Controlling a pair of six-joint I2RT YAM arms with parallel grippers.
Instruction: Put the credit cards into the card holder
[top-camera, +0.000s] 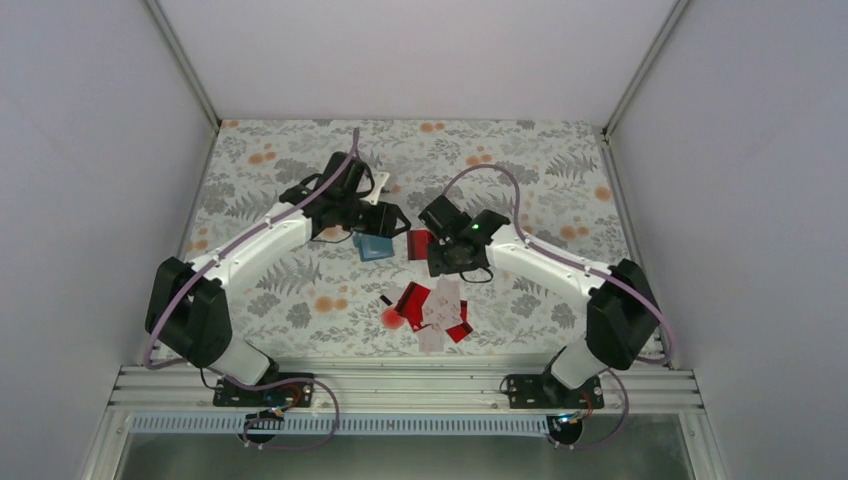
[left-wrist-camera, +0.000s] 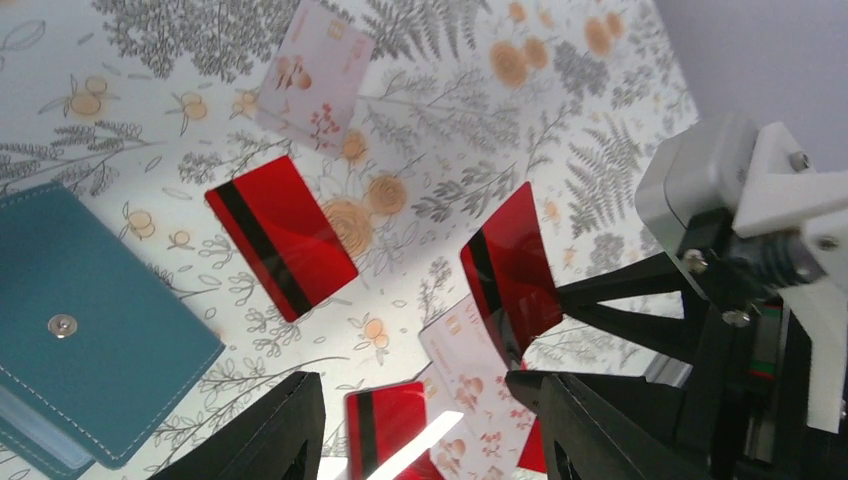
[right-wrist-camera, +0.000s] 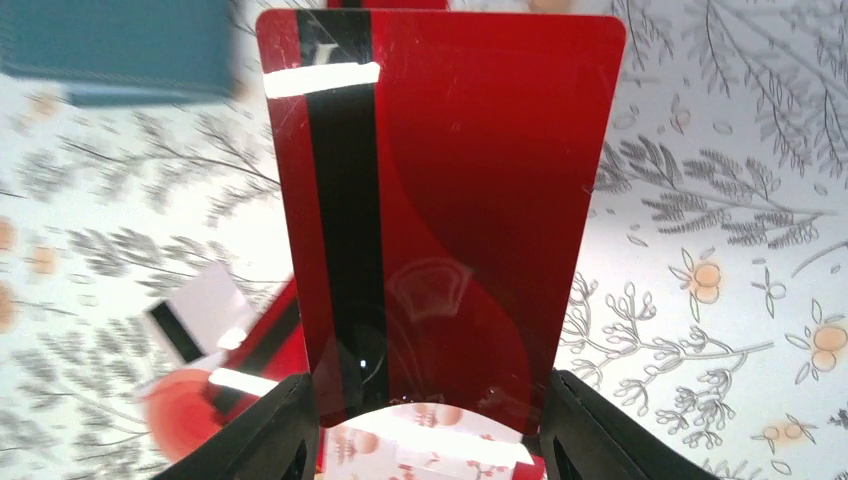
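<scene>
one red card (right-wrist-camera: 470, 200) with a black stripe, standing upright in the right gripper (right-wrist-camera: 428, 405), fingers partly closed on its two long edges near the lower end

just left of that card and apart from it, the teal card holder (top-camera: 376, 247), near the middle of the floral table (top-camera: 300, 170), snap stud showing on its face in the left wrist view

directly over the holder in the top view, the left gripper (left-wrist-camera: 415, 385), jaws standing about half apart with nothing seen clamped between them, the holder lying off to the side of one finger in its own wrist view; no finger touches the holder

nearer than both grippers, most of the other cards (top-camera: 437, 312) in a loose overlapping heap, some red with black stripes, some pale with small flower prints

at the left edge of that heap, a small round red blob (top-camera: 391, 318), and just beyond it on the far side the black stripe of a pale card
</scene>
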